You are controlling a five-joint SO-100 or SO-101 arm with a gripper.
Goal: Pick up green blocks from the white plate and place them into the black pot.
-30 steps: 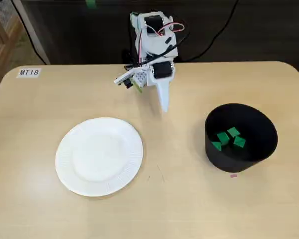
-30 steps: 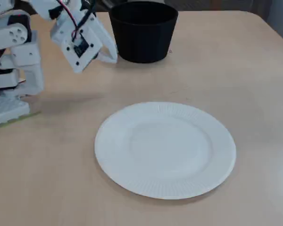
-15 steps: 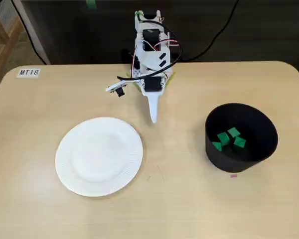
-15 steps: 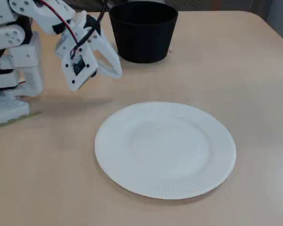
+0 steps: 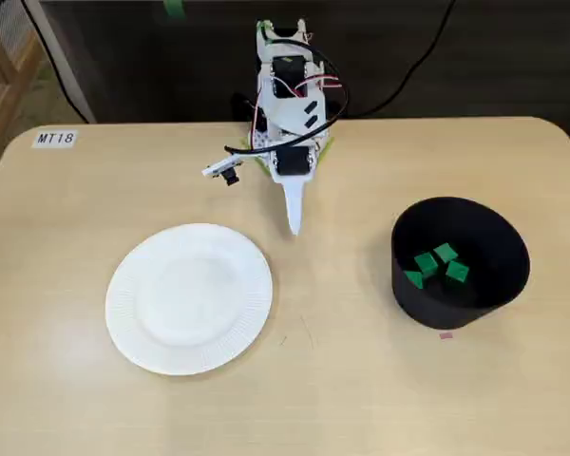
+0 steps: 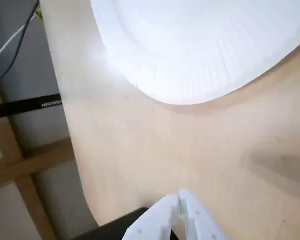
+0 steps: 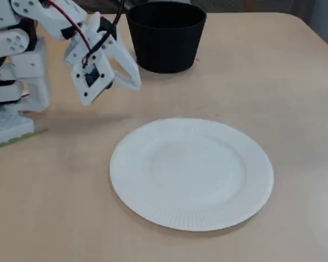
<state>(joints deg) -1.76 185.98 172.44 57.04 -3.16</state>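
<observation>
Angling down near plate point(image 5: 189, 297), fingers point(image 5: 292, 209) together

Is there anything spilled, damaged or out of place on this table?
Nothing serious. The white plate lies flat and empty, the black pot stands upright with green blocks inside. Only a tiny pink speck lies on the table beside it.

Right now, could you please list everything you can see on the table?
table: one, light wood, under everything
plate: one, white, empty, left in a fixed view
pot: one, black, right
green blocks: three or four, green, inside the pot
label: one, white, marked MT18, far left corner
pink scrap: one, pink, just in front of the pot
arm: one, white, far edge
end effector: one, white, shut and empty, between plate and pot
</observation>
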